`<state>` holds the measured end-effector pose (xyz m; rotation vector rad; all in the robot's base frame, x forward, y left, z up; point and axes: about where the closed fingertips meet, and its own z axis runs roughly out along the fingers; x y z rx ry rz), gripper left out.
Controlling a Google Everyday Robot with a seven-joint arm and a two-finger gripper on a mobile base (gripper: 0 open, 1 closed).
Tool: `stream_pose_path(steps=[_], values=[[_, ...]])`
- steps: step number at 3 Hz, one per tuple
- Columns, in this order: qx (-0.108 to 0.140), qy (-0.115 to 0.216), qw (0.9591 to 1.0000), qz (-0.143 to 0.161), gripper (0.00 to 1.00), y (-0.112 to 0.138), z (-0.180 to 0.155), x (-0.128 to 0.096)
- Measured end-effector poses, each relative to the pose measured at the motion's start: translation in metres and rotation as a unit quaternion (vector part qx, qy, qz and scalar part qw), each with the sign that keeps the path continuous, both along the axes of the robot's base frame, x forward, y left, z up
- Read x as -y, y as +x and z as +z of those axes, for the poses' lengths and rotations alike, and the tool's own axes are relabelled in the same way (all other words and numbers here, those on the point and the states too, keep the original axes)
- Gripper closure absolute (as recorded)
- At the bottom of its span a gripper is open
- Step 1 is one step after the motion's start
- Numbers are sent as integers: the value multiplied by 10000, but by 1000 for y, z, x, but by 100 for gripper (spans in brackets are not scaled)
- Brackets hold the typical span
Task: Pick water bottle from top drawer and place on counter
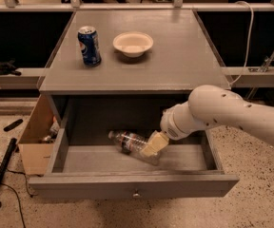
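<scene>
The water bottle (130, 143) lies on its side inside the open top drawer (127, 184), cap toward the left, label band dark. My gripper (152, 145) reaches down into the drawer from the right on a white arm; its tan fingers (154, 143) overlap the bottle's right end. The counter (137, 49) is the grey cabinet top above the drawer.
A blue soda can (89, 45) and a white bowl (132, 43) stand on the counter's back left. A cardboard box (37, 139) with clutter sits left of the cabinet. A black pole (1, 172) lies on the speckled floor. Rails run behind.
</scene>
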<state>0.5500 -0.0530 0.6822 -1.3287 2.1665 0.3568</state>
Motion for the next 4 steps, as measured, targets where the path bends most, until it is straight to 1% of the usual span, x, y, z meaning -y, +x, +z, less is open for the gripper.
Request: stream_pose_path(steps=[1, 2, 3, 4], values=[[1, -19, 10000, -20, 0, 1, -1, 3], [35, -83, 10000, 25, 0, -1, -4, -3], [-140, -40, 9999, 59, 0, -3, -23, -14], [-259, -24, 9996, 78, 0, -7, -36, -18]])
